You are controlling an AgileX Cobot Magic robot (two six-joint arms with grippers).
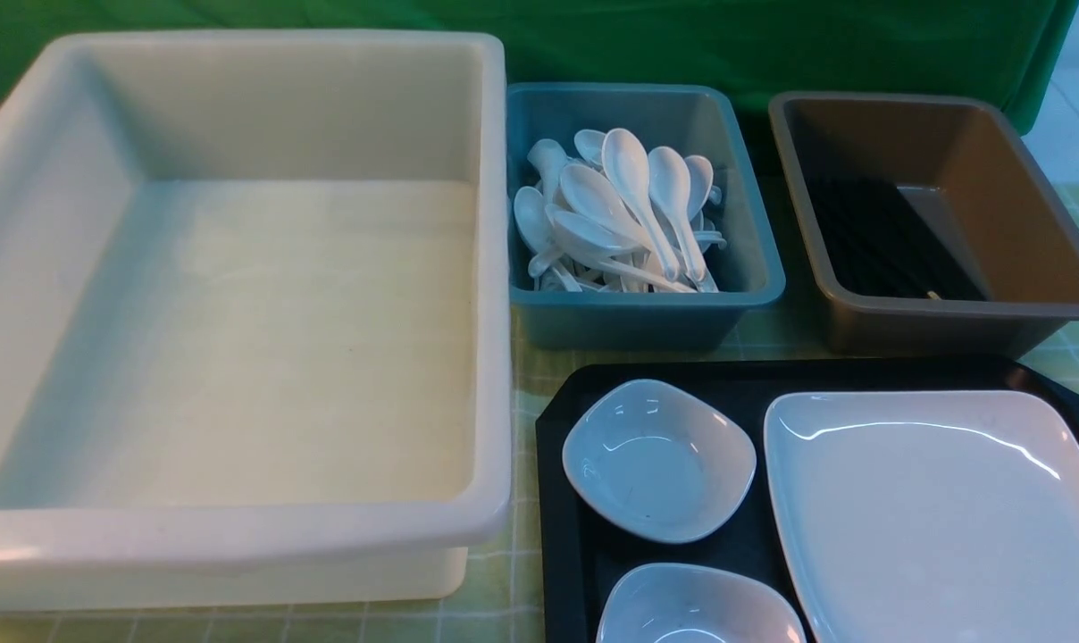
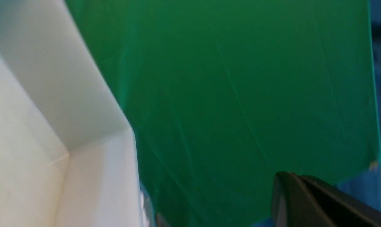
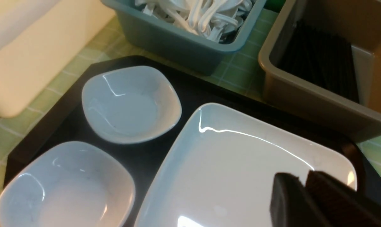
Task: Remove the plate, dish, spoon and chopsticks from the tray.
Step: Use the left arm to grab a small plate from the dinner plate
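- Plate (image 1: 941, 518) lies on the black tray (image 1: 562, 536), beside two dishes (image 1: 660, 460).
- My left hand (image 2: 299, 179) is closed, empty.
- My right hand (image 3: 304, 181) looks nearly closed; I can't tell its grip.

The plate (image 1: 941, 518) looks smooth and glossy, the tray (image 1: 559, 500) dark matt plastic, the backdrop (image 1: 638, 45) green cloth.

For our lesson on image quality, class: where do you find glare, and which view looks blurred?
Front view: a bright curved streak of glare on the plate, small highlights in the dishes; right wrist view: similar streaks, the plate and dishes fairly sharp, the gripper dark and soft; left wrist view: blurred throughout, including the green cloth.
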